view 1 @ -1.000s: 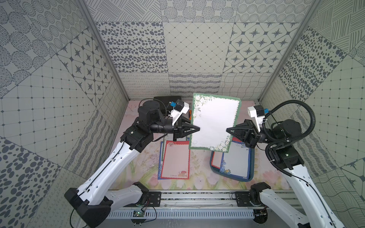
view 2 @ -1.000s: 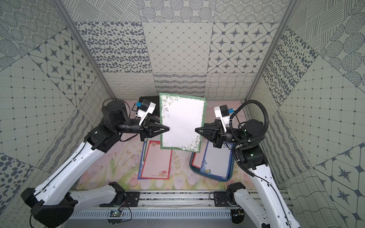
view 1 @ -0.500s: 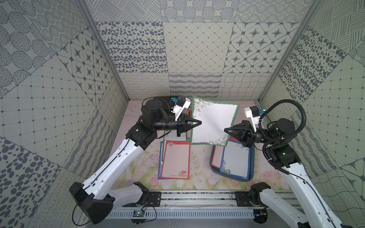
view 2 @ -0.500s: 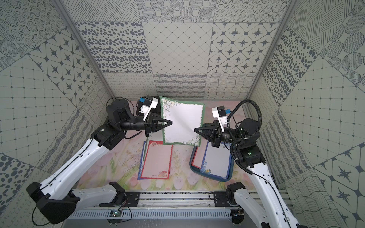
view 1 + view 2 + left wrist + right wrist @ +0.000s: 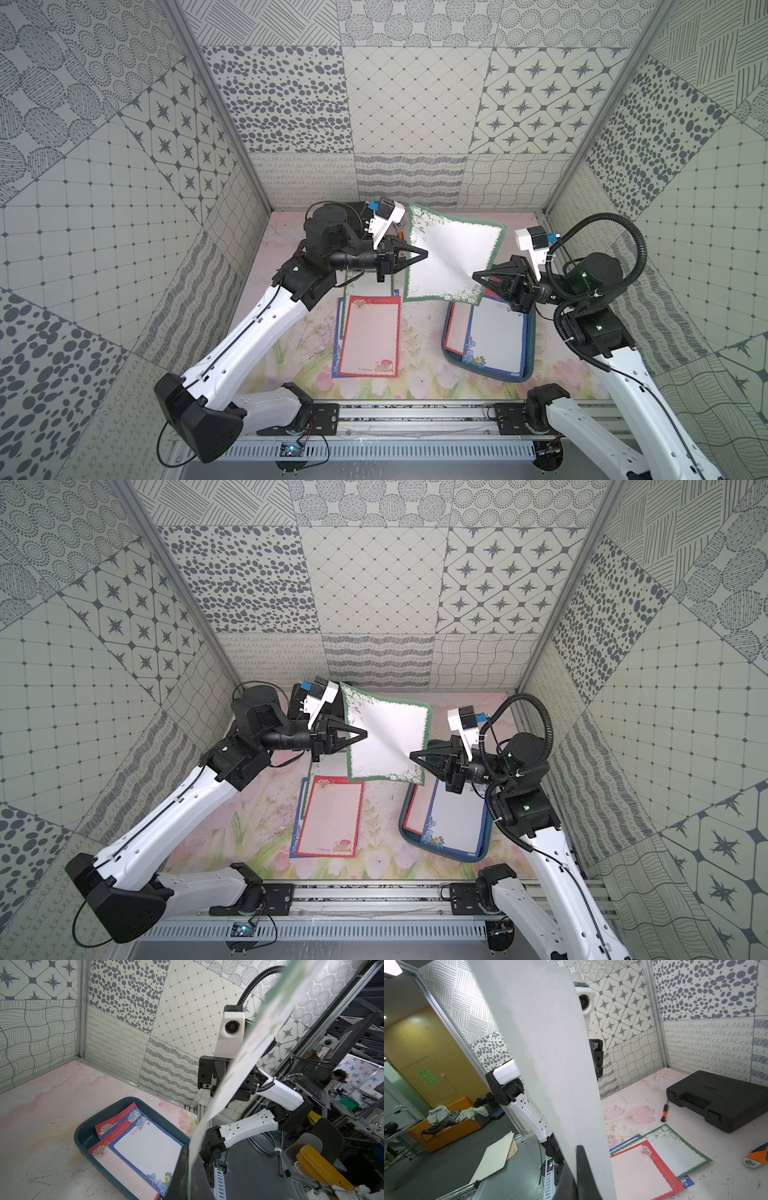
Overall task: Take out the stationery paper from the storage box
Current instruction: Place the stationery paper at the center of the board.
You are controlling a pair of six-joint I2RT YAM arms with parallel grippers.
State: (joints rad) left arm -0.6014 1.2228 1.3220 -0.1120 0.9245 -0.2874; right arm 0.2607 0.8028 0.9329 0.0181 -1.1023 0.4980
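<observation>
Aloft, green-bordered sheet (image 5: 451, 257) inside both arms' jaws.

A green-bordered white paper sheet (image 5: 449, 257) spanned the air mid-workspace, barring passage across the centre. An open strip of floral table mat (image 5: 419, 345) lay between the red-bordered sheet pile (image 5: 370, 336) and the dark teal plastic tray (image 5: 83, 1136); a black hard case (image 5: 720, 1099) lay at the back edge, left of the middle.

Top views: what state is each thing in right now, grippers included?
Green sheet, in the air, bowed, pinched at opposite edges.
Left gripper, shut on green sheet.
Right gripper, shut on green sheet.
Box, holding a blue sheet over red sheets.
Pile, lying flat outside box, red-bordered sheet on top.
Case, closed.
Screwdriver, lying beside case.
</observation>
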